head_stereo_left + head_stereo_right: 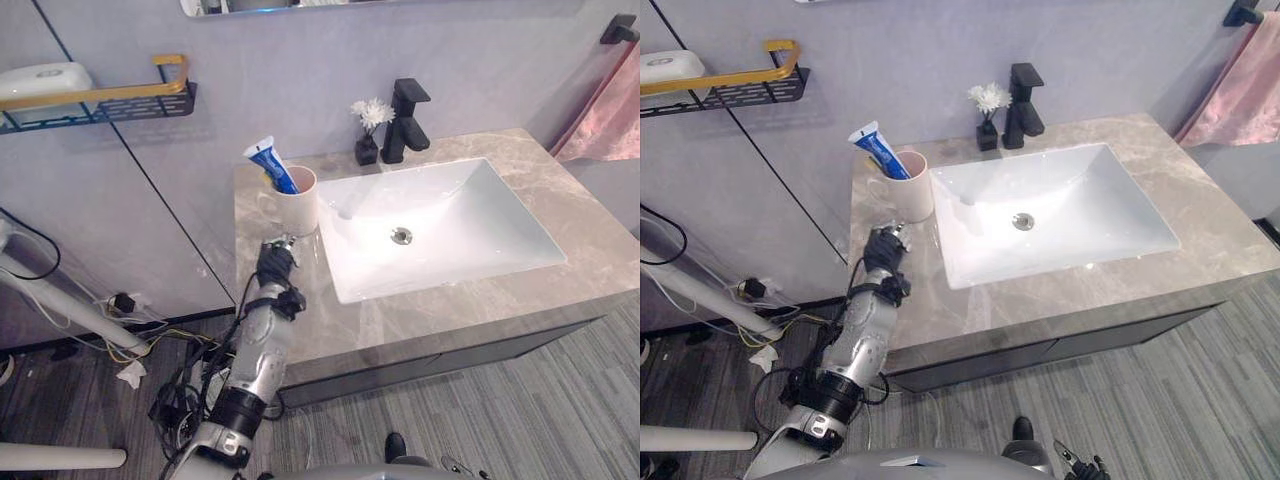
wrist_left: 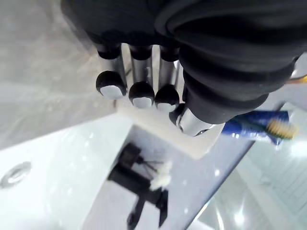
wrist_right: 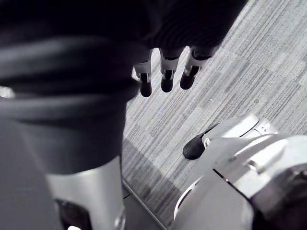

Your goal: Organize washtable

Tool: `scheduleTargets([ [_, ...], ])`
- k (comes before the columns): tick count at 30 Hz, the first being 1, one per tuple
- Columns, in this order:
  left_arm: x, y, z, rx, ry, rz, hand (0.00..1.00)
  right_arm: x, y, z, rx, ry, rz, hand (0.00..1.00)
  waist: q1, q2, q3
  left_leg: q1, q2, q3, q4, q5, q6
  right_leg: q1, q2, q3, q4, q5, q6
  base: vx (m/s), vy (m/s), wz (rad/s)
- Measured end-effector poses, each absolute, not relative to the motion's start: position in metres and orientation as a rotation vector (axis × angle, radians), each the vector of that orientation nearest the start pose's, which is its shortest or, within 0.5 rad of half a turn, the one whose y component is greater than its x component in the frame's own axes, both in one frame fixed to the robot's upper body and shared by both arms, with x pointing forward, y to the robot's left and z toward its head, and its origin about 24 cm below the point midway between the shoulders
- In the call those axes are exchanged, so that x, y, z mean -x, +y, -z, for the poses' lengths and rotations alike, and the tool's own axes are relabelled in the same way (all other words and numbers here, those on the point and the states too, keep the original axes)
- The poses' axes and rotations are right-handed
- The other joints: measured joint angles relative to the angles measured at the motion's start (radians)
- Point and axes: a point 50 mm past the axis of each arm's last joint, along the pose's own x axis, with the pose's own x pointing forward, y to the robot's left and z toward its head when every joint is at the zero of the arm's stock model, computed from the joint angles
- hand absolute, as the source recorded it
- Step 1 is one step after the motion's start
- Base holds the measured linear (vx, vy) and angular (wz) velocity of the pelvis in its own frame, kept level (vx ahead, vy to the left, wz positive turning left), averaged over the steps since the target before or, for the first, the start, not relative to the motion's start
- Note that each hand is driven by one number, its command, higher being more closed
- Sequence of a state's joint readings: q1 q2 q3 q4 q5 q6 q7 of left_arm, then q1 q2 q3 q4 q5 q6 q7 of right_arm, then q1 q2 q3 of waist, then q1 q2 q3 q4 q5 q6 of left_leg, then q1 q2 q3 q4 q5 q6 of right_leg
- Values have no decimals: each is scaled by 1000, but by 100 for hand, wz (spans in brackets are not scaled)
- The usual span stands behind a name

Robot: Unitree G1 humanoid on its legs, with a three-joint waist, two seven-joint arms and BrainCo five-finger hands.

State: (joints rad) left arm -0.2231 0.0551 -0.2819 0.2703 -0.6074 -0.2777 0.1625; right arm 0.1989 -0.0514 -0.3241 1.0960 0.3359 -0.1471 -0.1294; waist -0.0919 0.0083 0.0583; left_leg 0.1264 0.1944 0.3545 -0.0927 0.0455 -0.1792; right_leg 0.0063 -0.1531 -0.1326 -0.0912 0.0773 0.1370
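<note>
A bathroom: marble washtable (image 1: 592,245) with white basin (image 1: 455,195), black faucet (image 1: 405,122), pink towel (image 1: 612,118).

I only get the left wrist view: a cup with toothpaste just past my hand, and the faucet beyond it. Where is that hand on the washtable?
Observer: The left hand is over the counter, on the strip left of the sink, just on the near side of the cup. I can't tell whether it touches the cup.
Operator: And the right hand, is it free?
Observer: Yes. The right hand hangs low over the floor, with its fingers straight and nothing in them.
</note>
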Motion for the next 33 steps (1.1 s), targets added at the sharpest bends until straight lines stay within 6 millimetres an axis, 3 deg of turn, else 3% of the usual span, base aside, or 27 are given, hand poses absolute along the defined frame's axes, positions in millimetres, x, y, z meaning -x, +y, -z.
scheduleTargets([
  [8,-279,69,-47,522,-18,231,100,-33,-224,165,-310,1078,743,0,-3,18,-12,-2,0,-5,0,0,0,1,0,-5,0,-1,0,-1,0,1],
  [11,-285,57,-59,513,-38,277,100,-33,-224,165,-312,1079,746,0,-6,13,-14,-2,0,-4,0,0,0,1,0,-5,0,-1,0,0,0,0],
  [14,-288,55,-62,508,-45,284,100,-33,-223,165,-312,1080,743,0,-9,10,-15,-1,0,-3,0,0,0,1,0,-4,0,-1,0,0,0,0],
  [20,-316,49,-77,417,-68,267,100,-32,-223,165,-314,1082,746,0,-15,4,-15,5,0,16,0,0,-1,-4,1,11,0,2,1,0,2,-6],
  [24,-320,46,-82,396,-82,266,100,-32,-222,166,-320,1083,748,0,-33,-2,-11,7,0,20,0,0,-1,-4,1,12,0,4,1,0,0,0],
  [33,-330,48,-81,329,-69,248,100,-30,-218,167,-345,1085,763,0,-35,-18,-1,11,0,28,0,0,-1,-6,1,16,0,7,2,-6,0,-2],
])
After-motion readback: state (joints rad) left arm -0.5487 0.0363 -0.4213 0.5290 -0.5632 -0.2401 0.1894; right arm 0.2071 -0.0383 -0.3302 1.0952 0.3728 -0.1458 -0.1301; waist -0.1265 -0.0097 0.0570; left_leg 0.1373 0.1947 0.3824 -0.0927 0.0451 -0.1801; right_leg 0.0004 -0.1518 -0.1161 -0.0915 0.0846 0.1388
